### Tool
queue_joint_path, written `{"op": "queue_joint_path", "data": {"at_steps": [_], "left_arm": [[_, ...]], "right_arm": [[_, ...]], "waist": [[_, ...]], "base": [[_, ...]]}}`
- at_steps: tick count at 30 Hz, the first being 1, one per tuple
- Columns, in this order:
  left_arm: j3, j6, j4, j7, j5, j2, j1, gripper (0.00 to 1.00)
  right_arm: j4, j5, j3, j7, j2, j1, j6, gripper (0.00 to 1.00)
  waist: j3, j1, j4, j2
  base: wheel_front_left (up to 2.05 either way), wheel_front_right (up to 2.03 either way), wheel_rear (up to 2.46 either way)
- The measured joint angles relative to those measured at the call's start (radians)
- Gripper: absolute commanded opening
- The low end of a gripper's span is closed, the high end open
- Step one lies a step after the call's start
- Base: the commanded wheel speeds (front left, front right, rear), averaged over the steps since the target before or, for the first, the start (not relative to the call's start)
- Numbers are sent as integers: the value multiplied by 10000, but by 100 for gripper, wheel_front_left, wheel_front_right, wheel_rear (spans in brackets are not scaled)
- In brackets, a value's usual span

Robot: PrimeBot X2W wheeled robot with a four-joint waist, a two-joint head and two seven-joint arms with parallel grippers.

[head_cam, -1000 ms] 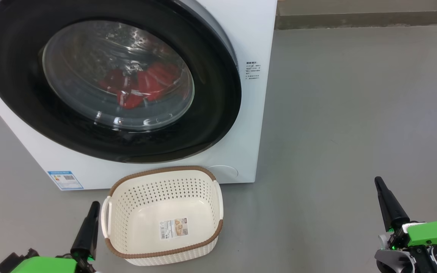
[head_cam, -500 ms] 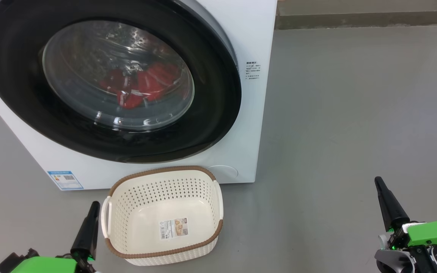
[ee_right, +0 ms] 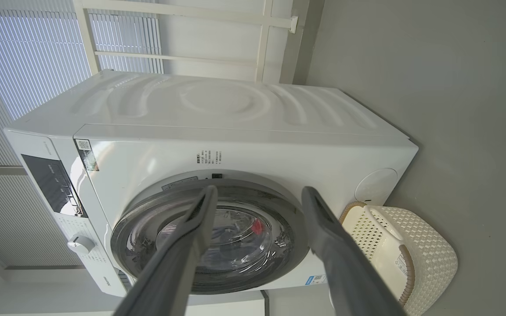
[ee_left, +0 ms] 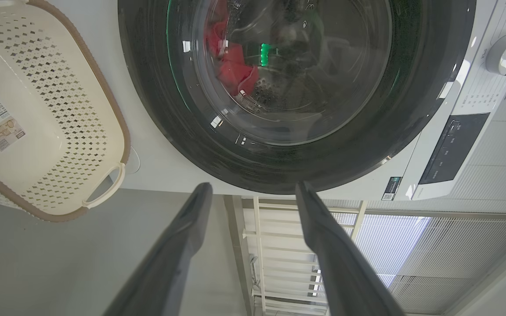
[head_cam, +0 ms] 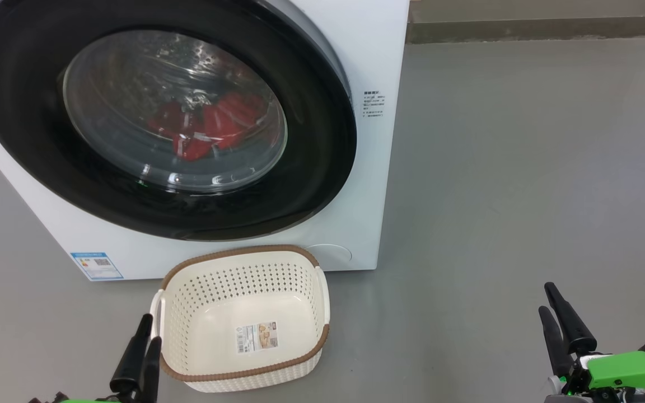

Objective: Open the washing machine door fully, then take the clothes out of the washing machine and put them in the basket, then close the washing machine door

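Nothing of the task is done yet, judging by how things lie. The washing machine door (head_cam: pixel 132 112) stands slightly ajar at the front of the washing machine (head_cam: pixel 367 50), ahead of both grippers and touched by neither. The clothes (head_cam: pixel 210 126), a red bundle, lie behind the glass, beyond the reach of either set of fingers while the door is only slightly open. The basket (head_cam: pixel 233 253) stands on the floor just beside the left gripper (ee_left: pixel 253 188), on the side towards the right gripper (ee_right: pixel 257 189); it holds nothing but a sticker.

The left gripper's two dark fingers stand apart with nothing between them and point at the lower part of the door. The right gripper's fingers are likewise spread and hold nothing; it hangs low over bare floor, well apart from the basket and the machine.

So every step is left: swing the door fully open, lift the clothes out, drop them in the basket, shut the door again.
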Motion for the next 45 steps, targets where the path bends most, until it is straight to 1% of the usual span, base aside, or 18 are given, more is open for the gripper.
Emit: {"op": "queue_joint_path", "data": {"at_steps": [4, 11, 15, 17, 28, 37, 43, 45], "left_arm": [[-4, 0, -65, -144, 77, 0, 1, 100], [-2, 0, -180, -320, 698, 2, 3, 100], [8, 0, -203, -453, 1231, 4, 12, 100], [13, 0, -238, -502, 1321, 4, 31, 100], [0, 0, -594, -817, 2957, 6, 147, 100], [-58, 4, -872, -1072, 4276, 10, 159, 100], [-176, 176, -1018, -1269, 5127, 12, 216, 100], [-280, 267, -1087, -1313, 5636, 12, 374, 100]], "right_arm": [[-31, -19, 56, -100, -6, 0, 0, 100], [-52, -221, 295, -309, -81, 0, 0, 100], [-50, -504, 366, -439, -128, 0, 0, 100], [-48, -652, 391, -487, -157, 0, 0, 100], [-52, -1467, 629, -825, -209, 0, 0, 100], [-52, -2431, 786, -1097, -355, 0, 0, 100], [-50, -3175, 1014, -1262, -430, 0, 0, 100], [-46, -3528, 1080, -1352, -483, 0, 0, 100]], "waist": [[-8, 3, 6, 0], [27, 1, 10, 0], [42, 0, 9, 0], [52, 0, 9, 0], [130, 0, 15, -1], [181, 0, 11, 0], [194, 0, 3, 0], [202, 0, 1, 0]], "base": [[0, 0, 0], [0, 0, 0], [0, 0, 0], [0, 0, 0], [0, 0, 0], [0, 0, 0], [0, 0, 0], [0, 0, 0]]}}
